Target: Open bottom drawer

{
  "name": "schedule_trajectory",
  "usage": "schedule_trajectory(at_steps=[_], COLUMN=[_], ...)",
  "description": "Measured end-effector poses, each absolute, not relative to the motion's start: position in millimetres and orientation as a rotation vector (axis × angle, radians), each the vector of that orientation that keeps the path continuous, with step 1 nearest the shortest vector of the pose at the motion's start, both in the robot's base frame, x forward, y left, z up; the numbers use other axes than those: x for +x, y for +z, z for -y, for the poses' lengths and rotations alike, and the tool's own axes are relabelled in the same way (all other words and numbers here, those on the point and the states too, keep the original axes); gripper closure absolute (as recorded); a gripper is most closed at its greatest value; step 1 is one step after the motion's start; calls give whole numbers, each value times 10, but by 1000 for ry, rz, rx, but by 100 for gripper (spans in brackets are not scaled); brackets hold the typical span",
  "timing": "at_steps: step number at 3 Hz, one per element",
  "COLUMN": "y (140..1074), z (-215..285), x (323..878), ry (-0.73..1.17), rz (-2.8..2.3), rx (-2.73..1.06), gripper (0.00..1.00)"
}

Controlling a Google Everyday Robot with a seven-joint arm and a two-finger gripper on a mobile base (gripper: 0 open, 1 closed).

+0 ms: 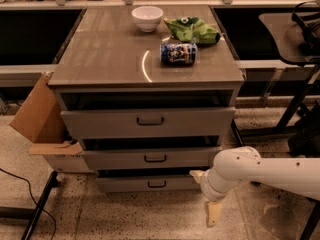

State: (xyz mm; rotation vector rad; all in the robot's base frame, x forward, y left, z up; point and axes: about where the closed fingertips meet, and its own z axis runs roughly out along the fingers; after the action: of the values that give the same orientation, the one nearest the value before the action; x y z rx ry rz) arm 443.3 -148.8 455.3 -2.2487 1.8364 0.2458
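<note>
The bottom drawer (125,183) is the lowest and smallest grey front of the cabinet, with a small black loop handle (157,184) at its centre and a dark gap above it. My gripper (210,204), on the white arm (265,170) coming in from the right, hangs low near the floor. It is just right of the drawer's right end and well right of the handle, which it does not touch. It holds nothing that I can see.
The mid-sized drawer (155,158) and the tall top drawer (150,121) sit above. On the cabinet top are a white bowl (147,18), a green bag (192,30) and a can (178,53). A cardboard box (42,124) stands left, a black stand (295,109) right.
</note>
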Motion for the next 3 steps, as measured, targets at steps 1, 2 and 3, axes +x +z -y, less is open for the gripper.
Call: schedule_trajectory(at_steps=[1, 2, 3], y=[4252, 3946, 3575], z=[1595, 1660, 1718], x=[4514, 4590, 4712], ry=[262, 297, 353], rz=[-1742, -1647, -1564], rx=[-2204, -2169, -2135], gripper=[0, 0, 0])
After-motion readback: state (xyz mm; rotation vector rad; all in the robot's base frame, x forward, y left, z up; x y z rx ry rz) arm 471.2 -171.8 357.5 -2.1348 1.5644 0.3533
